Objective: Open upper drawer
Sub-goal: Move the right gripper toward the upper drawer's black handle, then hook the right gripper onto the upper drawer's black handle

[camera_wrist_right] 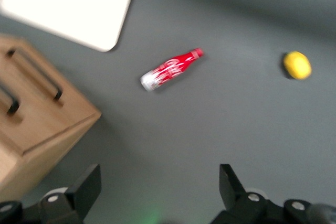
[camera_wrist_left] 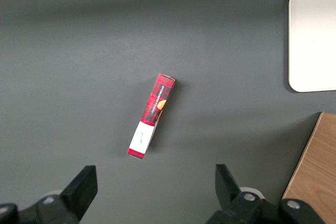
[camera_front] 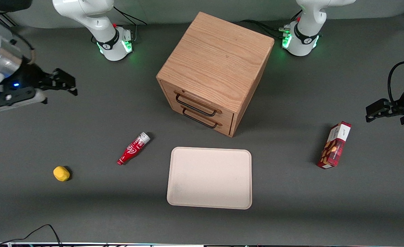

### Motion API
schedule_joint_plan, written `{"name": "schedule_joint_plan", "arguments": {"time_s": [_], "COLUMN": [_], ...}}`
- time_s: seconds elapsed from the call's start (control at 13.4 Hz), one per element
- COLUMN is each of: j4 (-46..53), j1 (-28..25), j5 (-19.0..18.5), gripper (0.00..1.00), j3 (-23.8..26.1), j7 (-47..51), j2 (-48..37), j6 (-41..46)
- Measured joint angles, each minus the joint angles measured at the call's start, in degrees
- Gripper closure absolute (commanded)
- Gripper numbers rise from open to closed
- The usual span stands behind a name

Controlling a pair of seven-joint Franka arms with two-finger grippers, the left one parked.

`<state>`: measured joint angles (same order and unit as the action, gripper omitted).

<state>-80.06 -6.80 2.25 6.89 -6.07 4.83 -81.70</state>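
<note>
We see the end effector [camera_front: 64, 84] hovering released, fingers [camera_wrist_right: 86, 184] spread wide, above the surface [camera_front: 119, 206] toward the working arm's end, well apart from the cabinet [camera_front: 215, 65]. The upper drawer [camera_front: 202, 103] sits closed above the lower drawer [camera_front: 207, 119]. A red bottle [camera_front: 133, 148] lies nearer the front camera.
</note>
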Motion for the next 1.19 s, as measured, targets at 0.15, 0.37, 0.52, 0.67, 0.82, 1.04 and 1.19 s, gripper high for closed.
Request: {"name": "schedule_joint_plan", "arguments": {"time_s": [0.15,0.37,0.52,0.67,0.82,1.04,1.19], "j4": [-0.15,-0.28,-0.34,-0.37,-0.37,-0.36,-0.35], "j1": [-0.11,-0.20,-0.29,-0.33,-0.31,-0.40,-1.26], "j5": [0.12,0.28,0.30,0.30,0.34,0.87,0.90], "gripper": [0.00,0.00,0.00,0.00,0.00,0.00,0.00], "j3": [4.28,11.33,15.94,19.35,21.53,23.67,24.31], "j7": [-5.18,-7.09,-7.17,-7.19,-7.35,-7.78,-7.98], "j2": [0.40,2.82,5.71,8.83,11.67,15.55,18.02], "j6": [0.93,0.50,-1.70,-5.34,-9.65,-15.39,-18.35]}}
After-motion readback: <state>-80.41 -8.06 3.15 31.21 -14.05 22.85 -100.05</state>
